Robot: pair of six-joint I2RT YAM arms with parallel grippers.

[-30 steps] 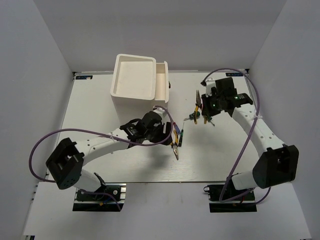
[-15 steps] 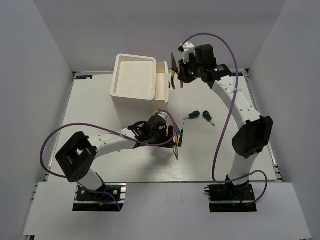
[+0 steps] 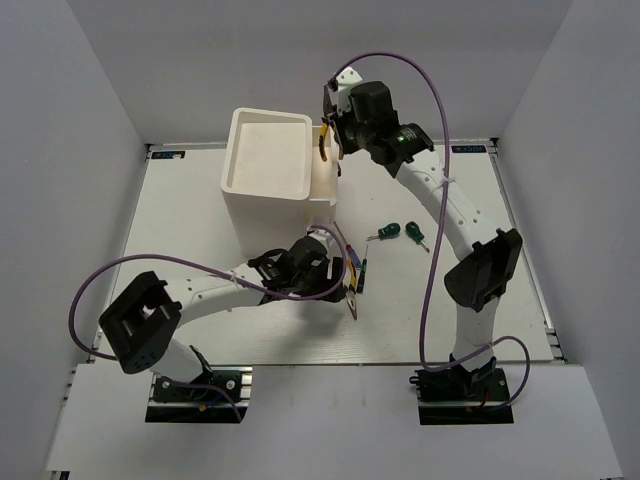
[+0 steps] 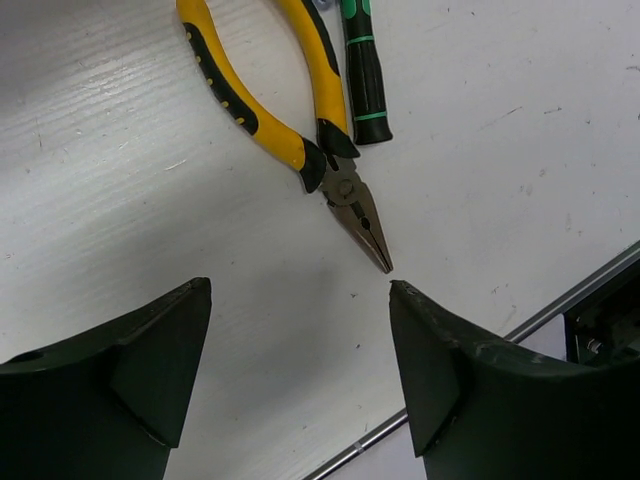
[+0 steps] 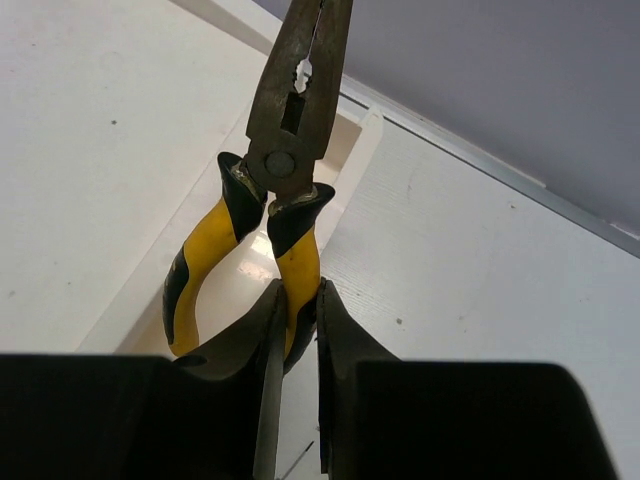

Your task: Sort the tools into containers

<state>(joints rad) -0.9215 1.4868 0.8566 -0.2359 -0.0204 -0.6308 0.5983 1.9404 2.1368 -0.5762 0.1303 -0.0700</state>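
Right, the white table (image 3: pixel 180 230) fills my overhead view. The tall white box (image 3: pixel 268 150) stands toward 11 o'clock from its centre, against the far edge, with a narrow side compartment (image 3: pixel 321 178) on its 3 o'clock flank. The right arm (image 3: pixel 450 200) stretches up to 12 o'clock, carrying the right gripper (image 3: pixel 335 122) above that compartment. On its wrist camera I see the fingers clamped onto one yellow-and-black handle of the pliers (image 5: pixel 285 190); the other handle hangs free, the nose points away from the lens, and the tool hangs over the compartment's opening. The left arm (image 3: pixel 220 285) lies low across the middle of the table. The left gripper (image 4: pixel 298 300) hovers there with its jaws spread wide and nothing between them. A second pair of pliers (image 4: pixel 345 190) lies flat on the table at 12 o'clock from those fingertips, nose aimed back toward them. Just beside it, at 1 o'clock, lies a dark screwdriver with green bands (image 4: pixel 365 75). A green-handled screwdriver (image 3: pixel 388 232) and a second green-handled screwdriver (image 3: pixel 415 236) lie close together at 3 o'clock from the table's centre.
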